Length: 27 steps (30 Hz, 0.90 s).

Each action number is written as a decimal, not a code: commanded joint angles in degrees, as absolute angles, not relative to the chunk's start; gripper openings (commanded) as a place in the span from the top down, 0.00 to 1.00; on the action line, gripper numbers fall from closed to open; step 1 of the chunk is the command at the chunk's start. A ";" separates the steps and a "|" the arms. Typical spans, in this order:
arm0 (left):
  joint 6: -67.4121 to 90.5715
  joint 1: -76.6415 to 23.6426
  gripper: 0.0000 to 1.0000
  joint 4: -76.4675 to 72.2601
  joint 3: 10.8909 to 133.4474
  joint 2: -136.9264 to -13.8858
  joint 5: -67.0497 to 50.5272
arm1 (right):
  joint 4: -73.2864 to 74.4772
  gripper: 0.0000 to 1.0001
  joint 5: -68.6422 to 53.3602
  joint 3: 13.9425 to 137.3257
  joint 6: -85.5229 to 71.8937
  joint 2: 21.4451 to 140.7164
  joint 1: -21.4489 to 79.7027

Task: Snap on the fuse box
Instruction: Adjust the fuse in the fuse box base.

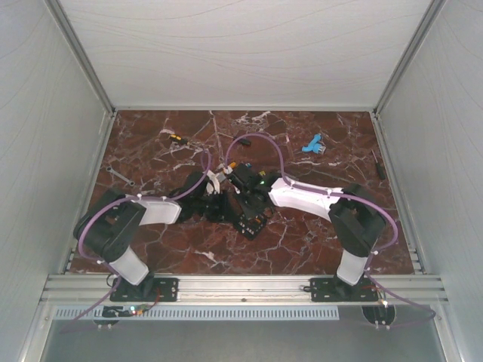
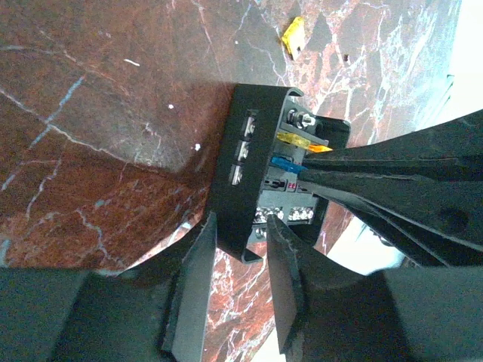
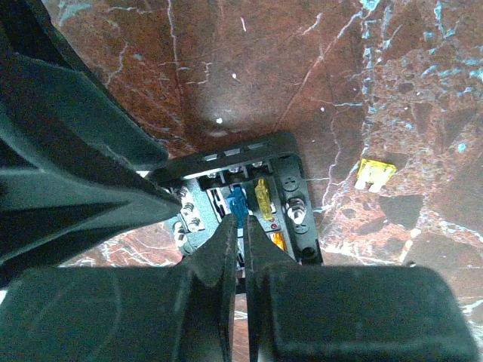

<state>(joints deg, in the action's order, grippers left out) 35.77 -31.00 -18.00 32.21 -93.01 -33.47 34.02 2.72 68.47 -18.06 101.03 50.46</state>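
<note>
In the middle of the table (image 3: 302,60), the left pincer (image 2: 240,226) is clamping the fuse box (image 2: 249,143) by its wall. The right pincer (image 3: 243,230), nearly closed, seems to be pressing among the fuses (image 3: 262,197). Next comes a steady downward push.

i'm looking down on a red-brown marble table (image 1: 302,249) with white veins, boxed in by pale grey walls (image 1: 45,113) and aluminium rails (image 1: 241,286); soft, even light is falling across it, leaving a dull sheen
</note>
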 commanded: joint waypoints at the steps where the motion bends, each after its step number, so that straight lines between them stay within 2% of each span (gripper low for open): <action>1: 35.99 -30.96 0.64 -20.95 31.72 -89.87 -35.39 | 42.54 0.98 7.00 71.57 -14.35 103.63 53.26; 5: 36.40 -30.29 0.60 -21.47 30.08 -87.46 -35.38 | 42.16 0.93 5.53 75.03 -12.87 101.47 54.30; 13: 37.95 -28.04 0.58 -24.03 25.90 -84.61 -36.33 | 39.35 0.83 1.55 74.76 -9.91 99.43 54.29; 20: 41.25 -27.71 0.57 -30.65 24.82 -88.50 -40.59 | 38.44 0.81 4.43 74.80 -9.80 101.95 54.04; 27: 41.45 -27.76 0.57 -31.06 25.02 -90.09 -40.01 | 37.80 0.82 4.68 74.79 -10.19 102.86 52.83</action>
